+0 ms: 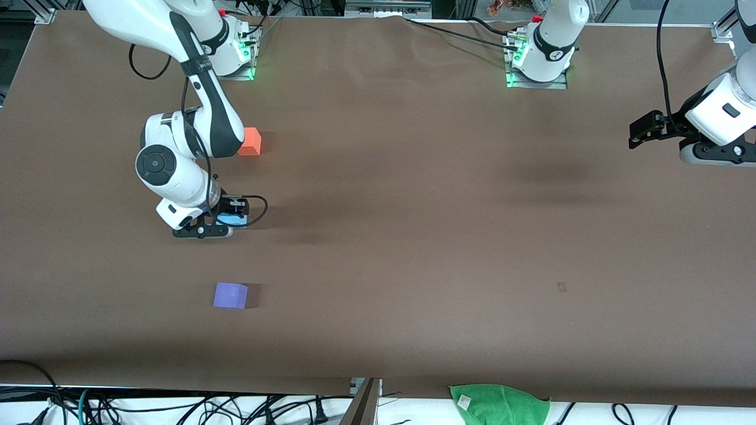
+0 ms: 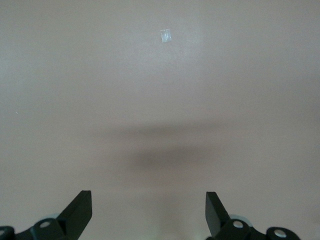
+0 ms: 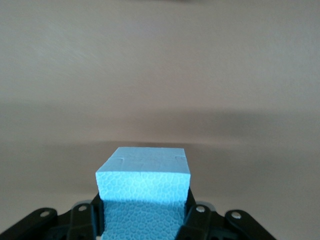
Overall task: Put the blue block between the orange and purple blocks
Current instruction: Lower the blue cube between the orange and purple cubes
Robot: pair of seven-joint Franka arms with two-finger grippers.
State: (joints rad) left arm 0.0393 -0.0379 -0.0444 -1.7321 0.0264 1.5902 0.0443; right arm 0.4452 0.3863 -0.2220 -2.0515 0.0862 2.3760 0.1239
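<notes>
One light blue block [image 3: 143, 186], bumpy like foam, squeezed in right gripper [image 3: 142, 220] between orange block [image 1: 250, 141] and purple block [image 1: 230, 295]. Left gripper [image 2: 149, 210] wide apart, waiting.

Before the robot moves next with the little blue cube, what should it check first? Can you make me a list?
1. Right gripper shut on the small sky-blue foam cube: ok.
2. Gripper positioned between the bright orange cube and the violet-purple cube: ok.
3. Brown table bare under the blue cube: ok.
4. Blue cube already resting on the table: no.
5. Left gripper waiting open at its own end of the table, out of the way: ok.
</notes>
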